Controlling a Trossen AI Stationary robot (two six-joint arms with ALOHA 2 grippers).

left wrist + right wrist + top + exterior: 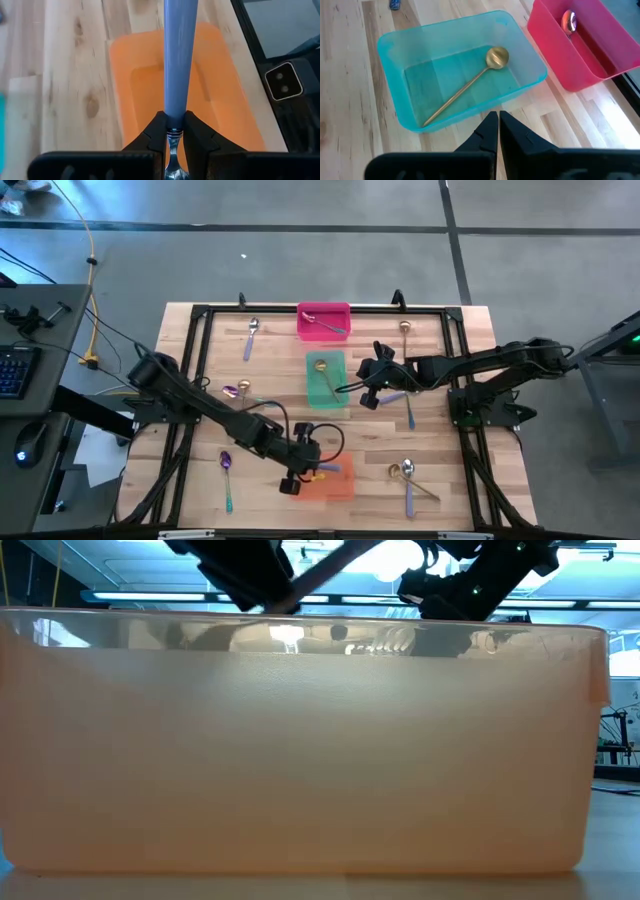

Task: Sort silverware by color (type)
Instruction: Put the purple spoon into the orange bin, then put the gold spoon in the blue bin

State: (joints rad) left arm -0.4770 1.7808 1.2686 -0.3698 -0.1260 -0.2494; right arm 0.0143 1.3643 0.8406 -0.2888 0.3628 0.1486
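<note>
My left gripper [173, 128] is over the orange bin [220, 95] near the table's front edge, shut on a spoon with a lavender handle [179, 55]. In the high view the same gripper [303, 472] is at the orange bin's [338, 483] left side. My right gripper [498, 125] is shut and empty, just right of the green bin [395, 95], where a gold spoon [470, 82] lies on the floor. A rainbow spoon [568, 21] lies in the pink bin [570, 55]. Other spoons [250, 338] [227, 475] lie flat on the table. My left gripper pinches the spoon between its two fingers where the lavender handle meets the silver neck [173, 132]. The handle juts out past the fingertips over the orange bin's floor. The silver part [172, 167] shows behind the fingers. The spoon is lifted clear of the table.
Loose spoons lie at the far left [250, 338], far right [405, 330], left middle [237, 390], right middle [408, 412] and front right [408, 478] of the table. In the low view the orange bin's wall [300, 760] fills the picture. A black frame [200, 315] borders the table.
</note>
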